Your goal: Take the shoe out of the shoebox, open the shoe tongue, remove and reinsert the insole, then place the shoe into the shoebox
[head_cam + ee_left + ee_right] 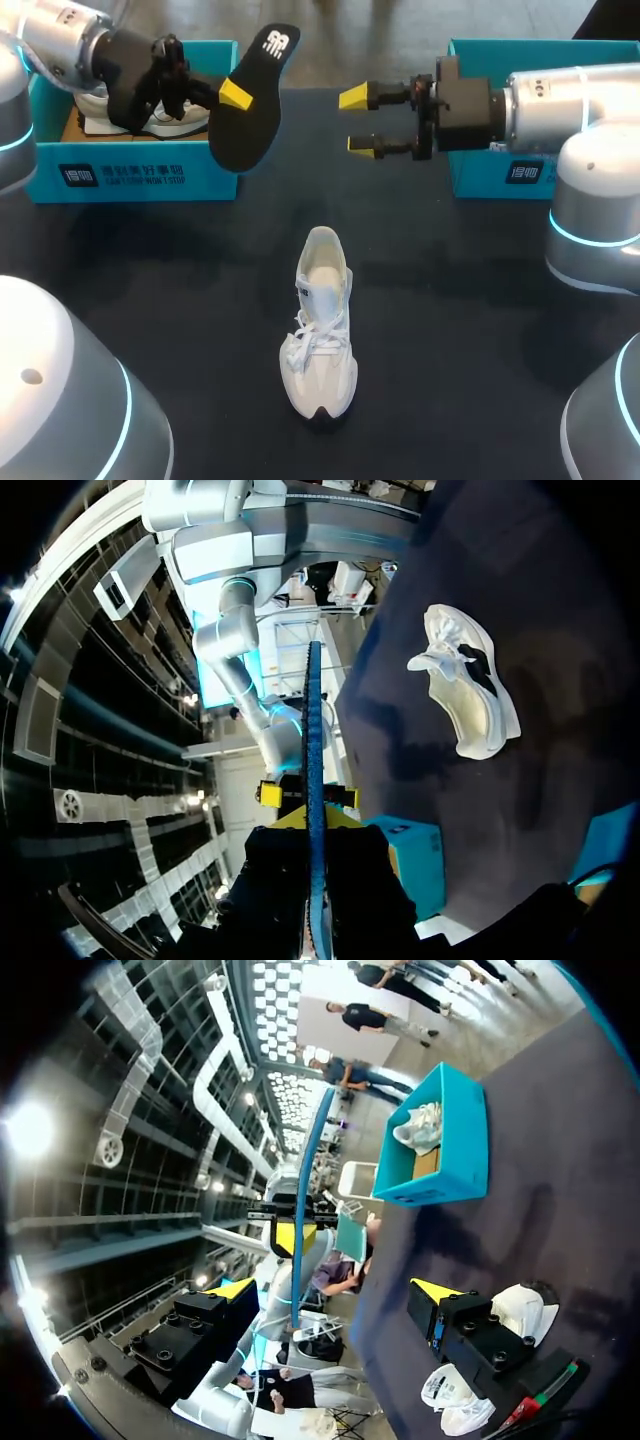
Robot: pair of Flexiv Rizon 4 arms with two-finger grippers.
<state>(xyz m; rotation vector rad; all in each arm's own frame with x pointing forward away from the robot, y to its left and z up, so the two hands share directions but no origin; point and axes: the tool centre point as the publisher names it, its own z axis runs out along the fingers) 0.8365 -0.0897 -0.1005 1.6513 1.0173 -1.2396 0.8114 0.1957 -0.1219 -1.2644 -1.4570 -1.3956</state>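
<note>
Our shoe (320, 335) sits upright, collar open. Our left gripper (236, 94) pinches the insole (255, 115), likely light and floppy; our right gripper (362, 122) gapes wide, best taking its free end.

Diffuse overhead light. White shoe (322, 340) brightly lit, soft shadows across dark table (460, 330). Glare from ceiling lamp (30, 1128) in right wrist view.

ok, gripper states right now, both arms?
Left gripper: shut on the insole, held in the air.
Right gripper: open, holding nothing.
</note>
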